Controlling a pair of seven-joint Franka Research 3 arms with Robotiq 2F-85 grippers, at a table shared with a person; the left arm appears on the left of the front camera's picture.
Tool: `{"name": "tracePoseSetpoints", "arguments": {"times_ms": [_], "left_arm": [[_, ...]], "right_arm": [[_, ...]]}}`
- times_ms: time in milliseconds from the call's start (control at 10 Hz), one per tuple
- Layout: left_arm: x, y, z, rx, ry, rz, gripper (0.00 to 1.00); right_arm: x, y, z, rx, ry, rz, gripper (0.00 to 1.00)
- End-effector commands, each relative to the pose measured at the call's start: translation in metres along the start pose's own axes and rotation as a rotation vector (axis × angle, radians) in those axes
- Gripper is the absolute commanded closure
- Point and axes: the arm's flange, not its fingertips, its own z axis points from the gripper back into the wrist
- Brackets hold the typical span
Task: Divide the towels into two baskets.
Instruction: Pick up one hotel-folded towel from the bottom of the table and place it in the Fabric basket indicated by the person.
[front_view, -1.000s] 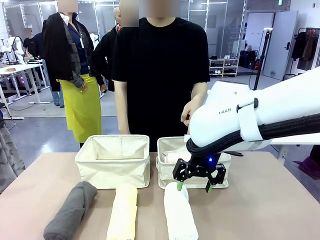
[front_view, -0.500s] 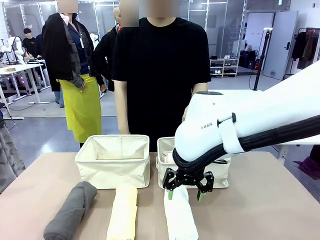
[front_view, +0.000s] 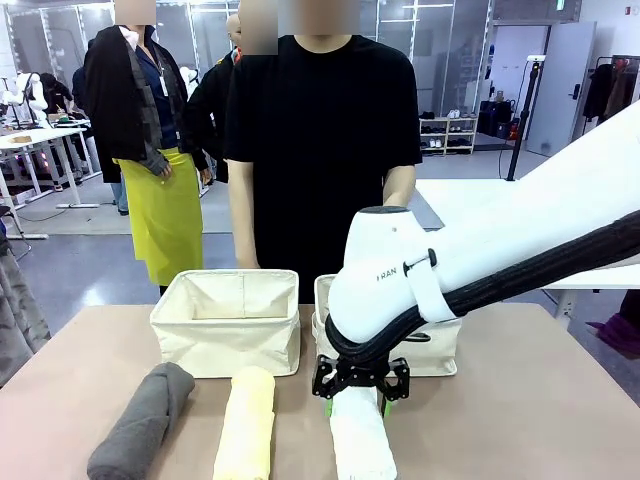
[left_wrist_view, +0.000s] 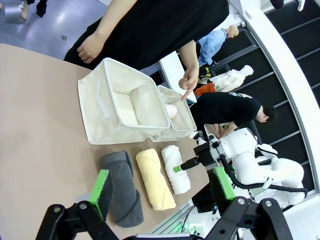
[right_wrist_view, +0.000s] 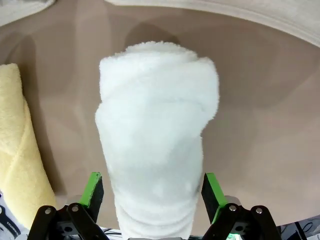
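The right gripper (front_view: 357, 407) had dropped and shifted left from the front of the right basket (front_view: 442, 348). It now sat low over the far end of the white towel (front_view: 362, 445), and the right arm (front_view: 480, 255) covered much of that basket. From the front its jaws could be seen below the wrist. The right wrist view showed them wide, one green pad on each side of the roll. Whether the pads touched it could not be told. That view also caught the yellow towel (right_wrist_view: 17, 150) lying alongside.

The left wrist view showed the left gripper (left_wrist_view: 162, 192) wide and empty, high over the table (left_wrist_view: 35, 125). Below it three rolls lay side by side on the near part of the table: the grey towel (left_wrist_view: 122, 187) at left, the yellow in the middle, the white at right.

The left basket (left_wrist_view: 100, 112) held nothing. The left wrist view looked into the right basket, where the end of the pink towel (left_wrist_view: 171, 111) lay; from the front the arm hid it. A person's hand (left_wrist_view: 189, 82) pointed a finger down over that basket.

The letters "FRAN" could be read on the right arm's white shell.
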Motion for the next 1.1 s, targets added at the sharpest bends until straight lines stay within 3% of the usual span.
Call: {"name": "tracePoseSetpoints", "arguments": {"times_ms": [0, 400, 500, 600, 700, 800, 900, 1000], "left_arm": [[0.001, -0.001, 0.002, -0.023, -0.015, -0.011, 0.00], [0.001, -0.001, 0.002, -0.023, -0.015, -0.011, 0.00], [0.001, -0.001, 0.002, -0.023, -0.015, -0.011, 0.00], [0.001, -0.001, 0.002, -0.023, -0.015, -0.011, 0.00], [0.001, -0.001, 0.002, -0.023, -0.015, -0.011, 0.00], [0.001, -0.001, 0.002, -0.023, -0.015, -0.011, 0.00], [0.001, -0.001, 0.002, -0.023, -0.015, -0.011, 0.00], [0.001, -0.001, 0.002, -0.023, -0.015, -0.011, 0.00]], "right_arm": [[0.006, 0.013, -0.012, -0.023, -0.004, -0.043, 0.00], [0.006, 0.022, -0.031, -0.063, -0.008, -0.034, 0.00], [0.005, 0.022, -0.032, -0.064, -0.012, -0.024, 0.19], [0.004, 0.021, -0.031, -0.064, -0.018, -0.022, 0.19], [0.003, 0.021, -0.030, -0.064, -0.020, -0.019, 0.38], [0.003, 0.022, -0.030, -0.067, -0.018, -0.017, 0.25], [0.001, 0.023, -0.029, -0.069, -0.017, -0.017, 0.58], [-0.003, 0.024, -0.020, -0.074, -0.019, -0.007, 0.40]]}}
